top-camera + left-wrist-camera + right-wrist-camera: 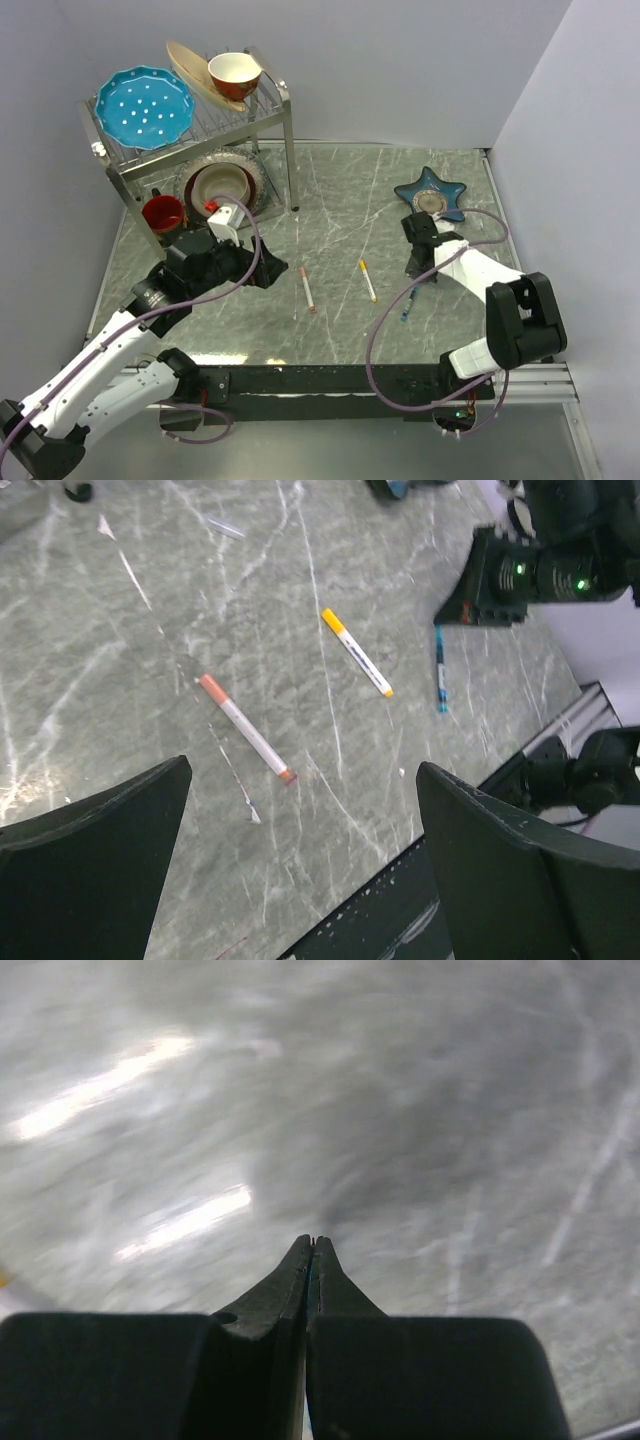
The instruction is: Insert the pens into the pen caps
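Surface: grey veined marble table (340, 190).
Centre: pink-ended pen (307, 288) and orange-ended pen (368, 281) lay flat, apart.
Right: dark blue pen (405, 306); blue star dish (430, 193) sat behind it.
Far left: metal dish rack (291, 160) stood.

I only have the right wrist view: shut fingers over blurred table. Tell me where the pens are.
Observer: The blue pen lies with one end at the right gripper; whether it's pinched, I can't tell.
Operator: Give me the other two.
Observer: The orange-tipped pen and the red-tipped pen lie apart on the table, left of your gripper.
Operator: Report the left arm.
Observer: The left gripper is open, near the red-tipped pen.
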You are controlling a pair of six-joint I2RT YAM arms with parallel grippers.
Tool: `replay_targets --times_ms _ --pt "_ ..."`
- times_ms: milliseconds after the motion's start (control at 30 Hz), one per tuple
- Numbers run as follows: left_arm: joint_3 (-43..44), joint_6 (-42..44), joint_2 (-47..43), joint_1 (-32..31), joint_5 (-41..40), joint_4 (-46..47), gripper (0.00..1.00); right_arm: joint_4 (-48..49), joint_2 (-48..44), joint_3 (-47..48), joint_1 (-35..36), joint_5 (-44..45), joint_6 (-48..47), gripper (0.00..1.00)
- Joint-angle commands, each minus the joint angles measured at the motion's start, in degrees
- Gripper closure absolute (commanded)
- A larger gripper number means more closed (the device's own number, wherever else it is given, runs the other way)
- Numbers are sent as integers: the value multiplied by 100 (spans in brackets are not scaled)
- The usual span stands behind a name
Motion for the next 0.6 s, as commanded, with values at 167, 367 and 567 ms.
replay_targets --times_ms 167,367,567 --pt "-130 -314 290 26 1259 647 5 102 -1101 344 679 69 -47 100" --pt "-658 -1105 492 26 2324 2185 10 426 -2076 353 1004 -677 -144 100" --pt "-860 -1879 1344 35 3464 3767 14 1770 -3017 1 1434 -2146 242 100"
